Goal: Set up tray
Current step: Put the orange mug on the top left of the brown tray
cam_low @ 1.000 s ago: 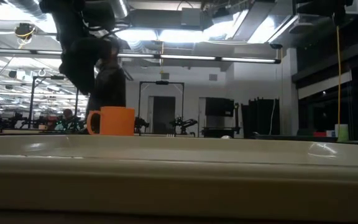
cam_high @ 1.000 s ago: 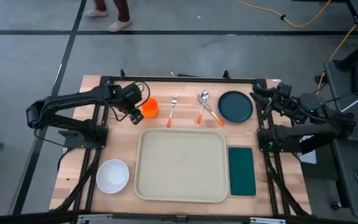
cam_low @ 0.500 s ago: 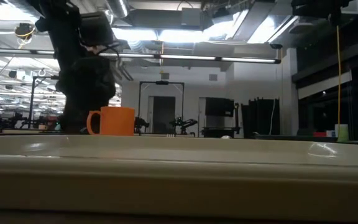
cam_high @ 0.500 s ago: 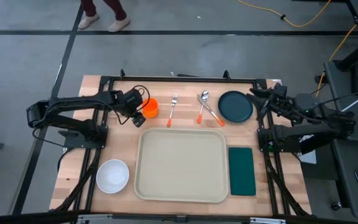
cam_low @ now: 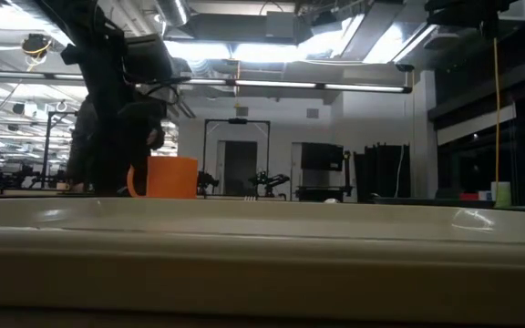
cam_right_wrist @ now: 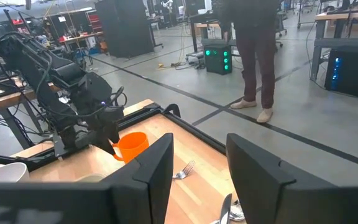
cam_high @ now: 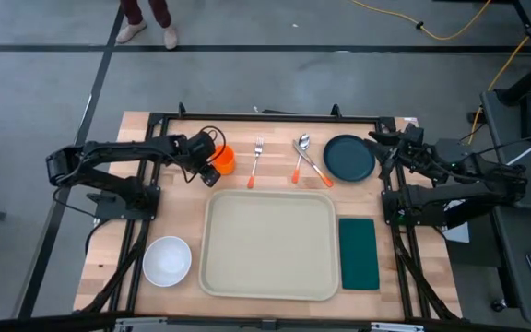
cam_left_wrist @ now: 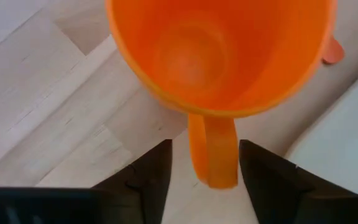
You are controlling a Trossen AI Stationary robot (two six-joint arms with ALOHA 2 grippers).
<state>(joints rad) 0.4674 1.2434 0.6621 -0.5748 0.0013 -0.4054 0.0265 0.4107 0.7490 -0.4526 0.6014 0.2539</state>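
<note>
The orange mug (cam_high: 224, 160) stands upright on the wooden table beyond the tray's far left corner, handle toward the left. My left gripper (cam_left_wrist: 205, 144) slants down at it, open, one finger on each side of the mug's handle (cam_left_wrist: 213, 149), with a thin gap on both sides. In the high view my left gripper (cam_high: 208, 171) hides the handle. The beige tray (cam_high: 270, 244) lies flat in the table's middle with nothing on it. My right gripper (cam_right_wrist: 201, 174) is open with nothing between its fingers and hovers level at the far right (cam_high: 381, 148), beside the dark plate.
A fork (cam_high: 256, 159), a spoon (cam_high: 302, 152) and another orange-handled utensil (cam_high: 316, 171) lie beyond the tray. The dark plate (cam_high: 349, 158) sits at far right, the green napkin (cam_high: 359, 253) right of the tray, a white bowl (cam_high: 167, 260) at near left. A person walks beyond the table (cam_high: 146, 18).
My left gripper has come down beside the orange mug and moved a little toward it, so that its fingers now stand around the handle. The mug has stayed in place.
</note>
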